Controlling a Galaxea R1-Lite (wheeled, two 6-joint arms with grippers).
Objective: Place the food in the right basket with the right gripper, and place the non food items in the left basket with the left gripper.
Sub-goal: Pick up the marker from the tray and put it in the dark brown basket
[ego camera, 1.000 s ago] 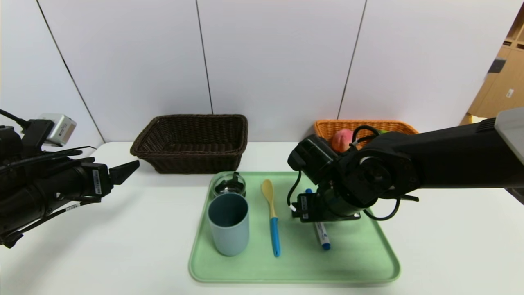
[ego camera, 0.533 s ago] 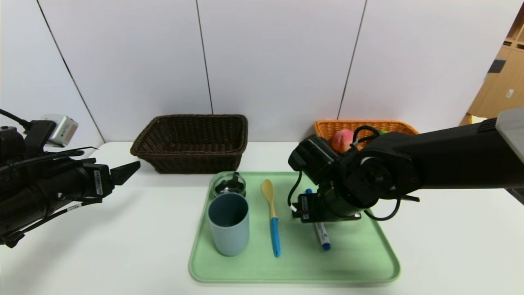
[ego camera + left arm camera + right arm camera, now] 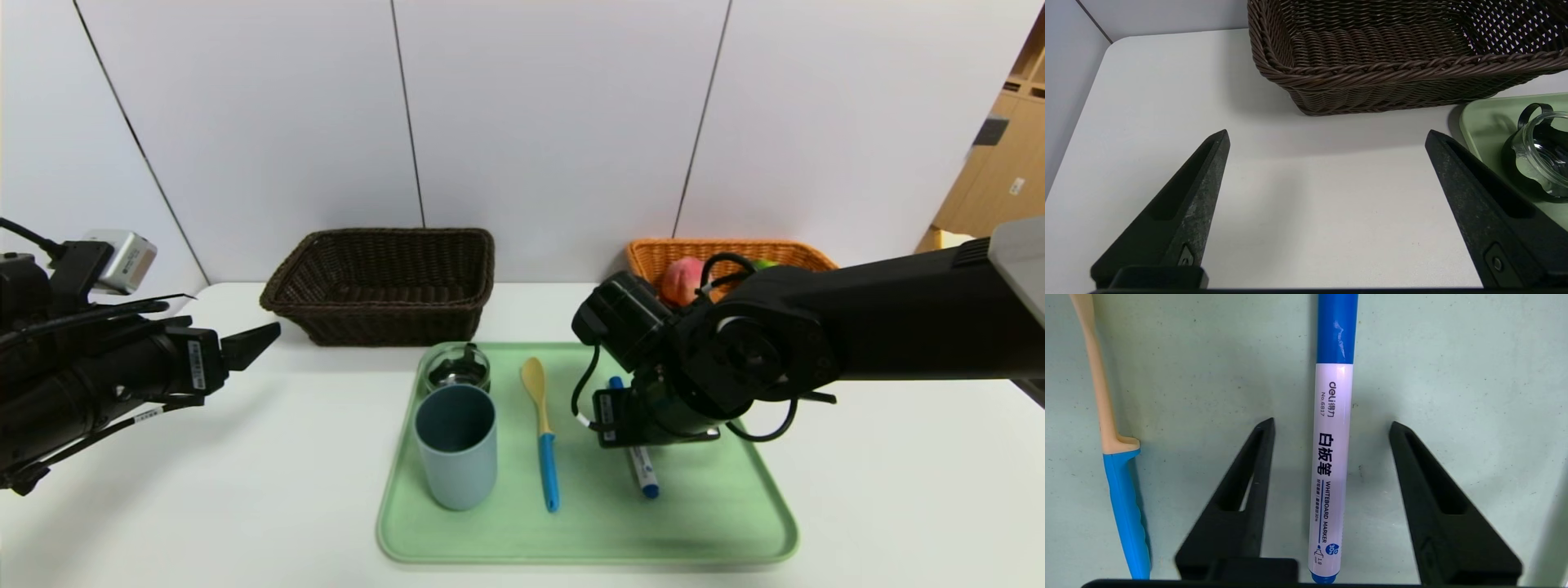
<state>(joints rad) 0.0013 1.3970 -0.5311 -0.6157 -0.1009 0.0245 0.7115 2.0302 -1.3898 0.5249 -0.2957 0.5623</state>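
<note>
My right gripper [image 3: 1331, 424] points down over the green tray [image 3: 718, 523], open, with its fingers on either side of the white marker with a blue cap [image 3: 1331, 457], not closed on it. In the head view the marker [image 3: 642, 472] sticks out below the right wrist. The blue-grey cup [image 3: 455, 447], glass jar [image 3: 457, 367] and yellow-and-blue spoon [image 3: 543, 433] lie on the tray. The peach [image 3: 682, 279] and a sliver of green citrus [image 3: 763, 263] sit in the orange basket [image 3: 653, 255]. My left gripper [image 3: 249, 343] is open and empty above the table, left of the tray, in front of the dark brown basket [image 3: 384, 286].
The left wrist view shows the dark basket [image 3: 1392, 69], the tray corner [image 3: 1478, 118] and the jar [image 3: 1539, 151] beyond the open left gripper [image 3: 1327, 134]. The spoon [image 3: 1106, 416] lies beside the marker. White wall panels stand behind the baskets.
The right wrist has shifted very slightly lower over the marker. The left arm has barely moved. The objects have not moved.
</note>
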